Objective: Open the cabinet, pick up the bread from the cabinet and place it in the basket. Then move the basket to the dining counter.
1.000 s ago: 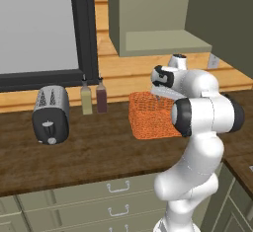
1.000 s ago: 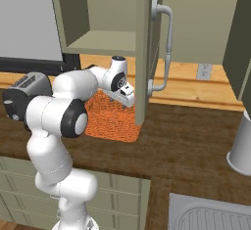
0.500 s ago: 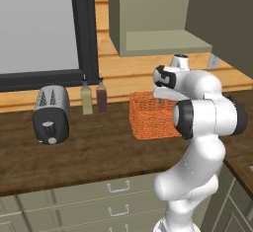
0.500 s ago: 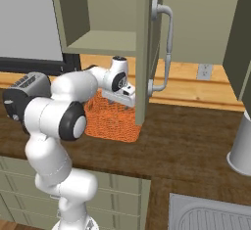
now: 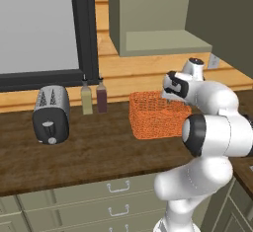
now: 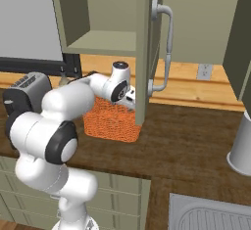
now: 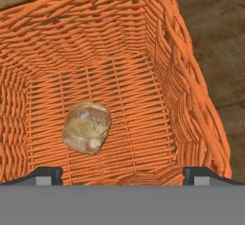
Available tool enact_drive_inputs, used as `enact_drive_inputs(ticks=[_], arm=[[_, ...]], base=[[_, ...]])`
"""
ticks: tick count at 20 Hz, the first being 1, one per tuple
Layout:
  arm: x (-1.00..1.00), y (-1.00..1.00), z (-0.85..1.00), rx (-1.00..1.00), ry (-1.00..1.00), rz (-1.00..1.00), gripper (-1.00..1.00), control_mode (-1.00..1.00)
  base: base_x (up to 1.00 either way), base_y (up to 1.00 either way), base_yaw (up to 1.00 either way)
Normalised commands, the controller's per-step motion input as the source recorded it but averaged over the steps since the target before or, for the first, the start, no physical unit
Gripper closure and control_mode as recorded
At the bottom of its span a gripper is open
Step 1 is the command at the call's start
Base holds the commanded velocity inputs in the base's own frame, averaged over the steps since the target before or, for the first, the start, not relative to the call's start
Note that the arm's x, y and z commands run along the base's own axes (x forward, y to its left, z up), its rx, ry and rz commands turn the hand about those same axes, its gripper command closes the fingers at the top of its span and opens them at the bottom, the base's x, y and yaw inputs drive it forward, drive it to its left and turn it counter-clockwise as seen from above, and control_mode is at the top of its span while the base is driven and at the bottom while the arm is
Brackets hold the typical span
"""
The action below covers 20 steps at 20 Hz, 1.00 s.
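Olive-green and standing open, the cabinet (image 6: pixel 105 13) rises above my jaws, its door (image 6: pixel 147 48) swung out edge-on just beside them with the curved silver handle (image 6: pixel 165 48) on its far side; the shelf inside looks bare. So I judge the opening step done.

Beneath my jaws stretches the dark wood countertop (image 5: pixel 94 152), carrying everything I am working with. Off to my left on it, well apart from me, sit a toaster (image 5: pixel 50 113) and two small bottles (image 5: pixel 94 96), none of which belong to the job.

Directly under my jaws is the orange woven basket (image 5: pixel 158 117), resting on the countertop below the cabinet. My jaws (image 5: pixel 170 94) hover over its open top, spread as wide as they go and holding nothing; in the hand view the two dark tips sit at either lower corner with only the basket floor between them.

Smallest of all, the bread (image 7: pixel 86 127) lies on the woven floor of the basket, below my jaws and a little to one side, touching neither finger. I judge the pick and the drop finished too.

What remains, as I read it, is the last leg: take hold of the basket by a wall or rim and carry it to the dining counter.
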Motion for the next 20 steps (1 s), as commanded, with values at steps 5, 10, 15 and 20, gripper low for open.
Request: enact_drive_inputs(ticks=[5,10,15,20], arm=[[-0.01,-0.41,0.54,0.00,0.00,0.00,-1.00,-1.00],[0.00,-0.41,0.01,0.00,0.00,0.00,-1.00,-1.00],[0.00,-0.22,-0.39,0.00,0.00,0.00,-1.00,-1.00],[0.00,-0.18,-0.36,0.00,0.00,0.00,-1.00,-1.00]], base=[[0.00,0.00,0.00],[0.00,0.00,0.00],[0.00,0.00,0.00],[0.00,0.00,0.00]])
